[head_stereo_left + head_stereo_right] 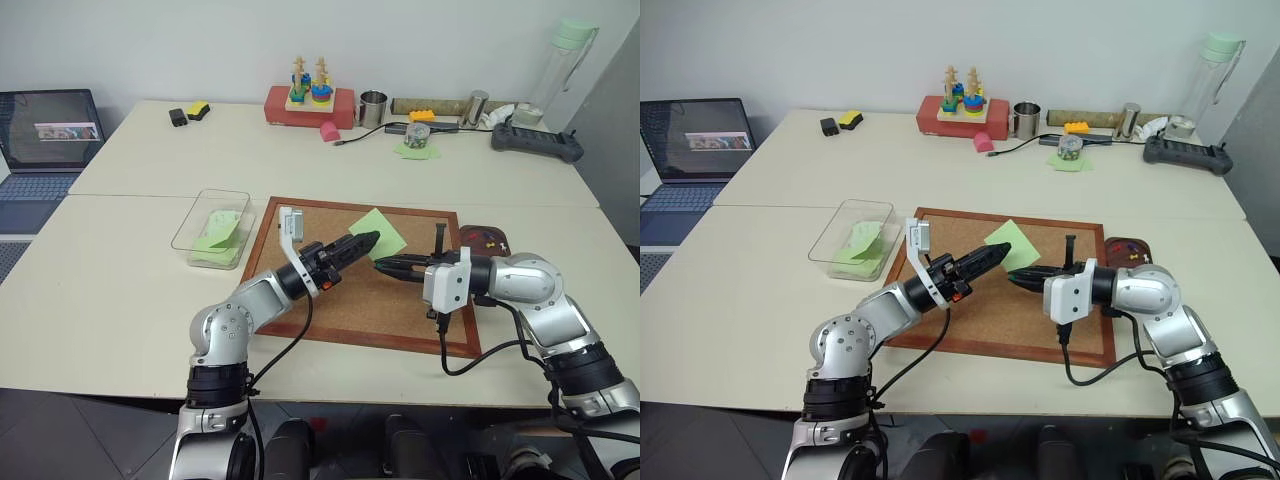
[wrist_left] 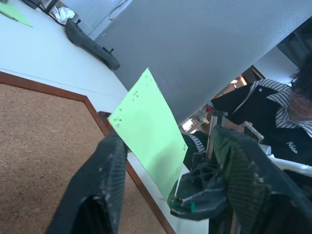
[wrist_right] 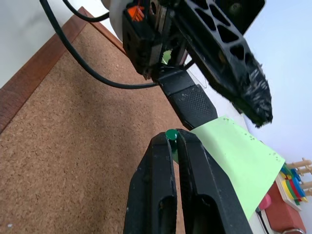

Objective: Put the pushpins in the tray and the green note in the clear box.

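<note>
Above the corkboard [image 1: 330, 320] my two grippers meet tip to tip. My right gripper [image 3: 171, 136] is shut on a green-headed pushpin [image 3: 171, 133], and the green note [image 1: 380, 232] hangs from that pin, lifted off the board. My left gripper [image 2: 168, 139] is open, with the green note [image 2: 148, 129] standing between its two fingers. The clear box [image 1: 188, 232] lies left of the board with green paper inside. The dark tray [image 1: 496, 247] lies at the board's right edge, holding a few tiny pushpins [image 1: 487, 238].
A laptop [image 1: 50, 130] sits at the far left. Along the back stand a red box with a stacking toy [image 1: 310, 105], a metal cup [image 1: 373, 108], another green paper with a jar [image 1: 417, 140], a power strip [image 1: 537, 140] and a bottle [image 1: 565, 60]. A person [image 2: 273, 126] is off to the right.
</note>
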